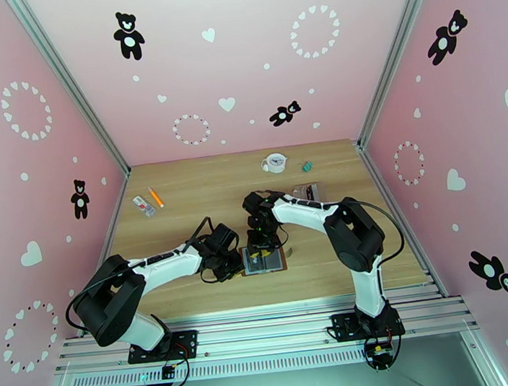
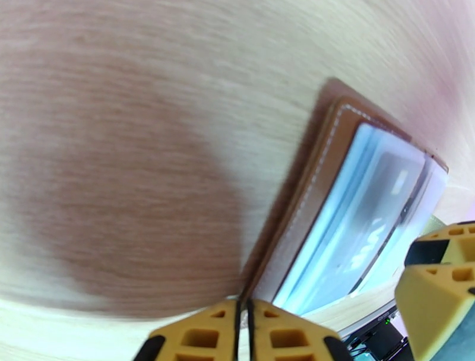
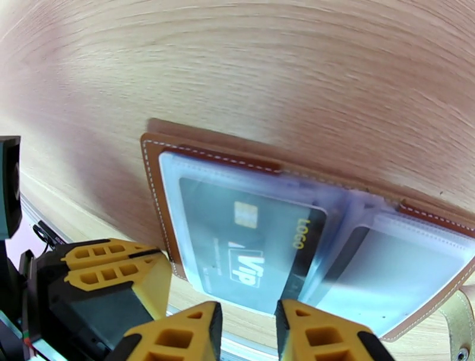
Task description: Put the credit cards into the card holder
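You had the card holder [image 3: 155,178] lying open and flat on the table [image 3: 297,71], just beyond the tips of your right gripper [image 3: 246,323]. Its clear sleeves [image 3: 196,172] faced up.

Under the sleeve straight ahead of the right fingers [image 3: 178,338] lay a dark card [image 3: 249,243] with a gold chip, a white "ViP" mark and gold "LOGO" lettering. It sat wholly inside that sleeve's outline. The sleeve further to the right of those fingers looked pale and cloudy, and its contents could not be made out. A dark strip showed along the fold between the two sleeves. The snap strap [image 3: 460,323] stuck out from the holder's corner, to the right of the right fingers.

Your right fingers stood partly apart, released, with nothing between them. Their tips were at the near edge of the sleeve holding the dark card. Whether they touched the plastic could not be told.

Your left gripper [image 2: 243,312] sat at the holder's leather border, to the left of the right fingers and close beside them. Its fingers [image 2: 196,338] were clenched down to a thin slit. The brown stitched edge ran straight into that slit, so they looked pinched on the cover's edge, with the stack of pale sleeves just beyond them.
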Tool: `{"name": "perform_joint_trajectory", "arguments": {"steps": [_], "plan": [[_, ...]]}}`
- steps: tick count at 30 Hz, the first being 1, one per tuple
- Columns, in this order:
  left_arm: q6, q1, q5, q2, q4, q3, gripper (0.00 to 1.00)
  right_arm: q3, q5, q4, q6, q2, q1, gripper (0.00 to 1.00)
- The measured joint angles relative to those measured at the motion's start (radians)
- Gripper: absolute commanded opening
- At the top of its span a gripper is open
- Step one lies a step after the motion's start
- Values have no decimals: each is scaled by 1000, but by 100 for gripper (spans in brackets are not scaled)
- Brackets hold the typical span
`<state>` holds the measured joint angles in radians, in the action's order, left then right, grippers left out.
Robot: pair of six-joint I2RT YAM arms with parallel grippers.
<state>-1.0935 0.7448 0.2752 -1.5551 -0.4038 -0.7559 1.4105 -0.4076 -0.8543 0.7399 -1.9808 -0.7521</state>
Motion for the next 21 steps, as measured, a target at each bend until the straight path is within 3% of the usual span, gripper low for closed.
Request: {"name": "perform_joint_trajectory", "arguments": {"steps": [21], "plan": [[0,2,0,-3,0,0,7,-37,24,-7,14,-7,-1,35]]}}
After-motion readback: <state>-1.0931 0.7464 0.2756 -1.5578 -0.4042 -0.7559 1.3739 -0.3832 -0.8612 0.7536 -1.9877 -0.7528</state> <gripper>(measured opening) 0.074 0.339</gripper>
